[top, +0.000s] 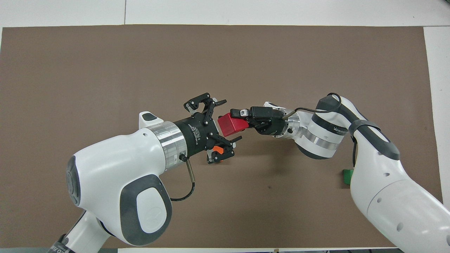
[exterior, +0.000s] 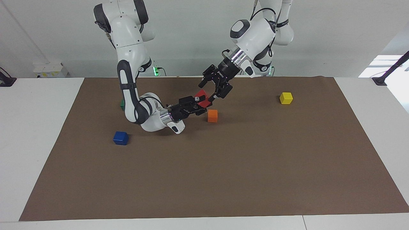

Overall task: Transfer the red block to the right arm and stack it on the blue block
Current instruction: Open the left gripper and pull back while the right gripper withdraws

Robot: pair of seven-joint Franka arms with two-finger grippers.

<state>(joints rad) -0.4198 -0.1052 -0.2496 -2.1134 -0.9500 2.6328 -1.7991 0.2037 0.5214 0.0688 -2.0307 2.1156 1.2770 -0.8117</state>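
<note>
Facing view first. Just left of frame centre my right gripper (exterior: pixel 198 103) comes in low and nearly level, clenched on the red block (exterior: pixel 202 97), which hangs in the air above the brown mat (exterior: pixel 223 179). My left gripper (exterior: pixel 213 91) is immediately up and to the right of the block, its jaws spread wide and touching nothing. I read that as the hand-over made: the block's weight is on the right side alone, and the left jaws stand clear so that the cube is not dragged or twisted. The orange block (exterior: pixel 212 115) sits on the mat just below the red one, so I judge the height is there to keep me from knocking it. The blue block (exterior: pixel 120 138), my target, lies lower left, well apart, beside the bend of my right arm (exterior: pixel 127 83). A yellow block (exterior: pixel 286 97) rests alone at the right, and a sliver of green block (exterior: pixel 122 103) peeks out by the right arm.

Overhead view. The red block (top: pixel 230 124) is at mid-frame, pinched at its right-hand end by the right gripper (top: pixel 243 118). The left gripper (top: pixel 218 130) faces it from the left, jaws parted above and below the cube's left face with gaps showing. A scrap of orange block (top: pixel 219 149) shows under the left gripper. The green block (top: pixel 347 175) pokes out beside the right forearm, but the blue block is hidden here. Next I expect to swing the right arm toward the blue block.
</note>
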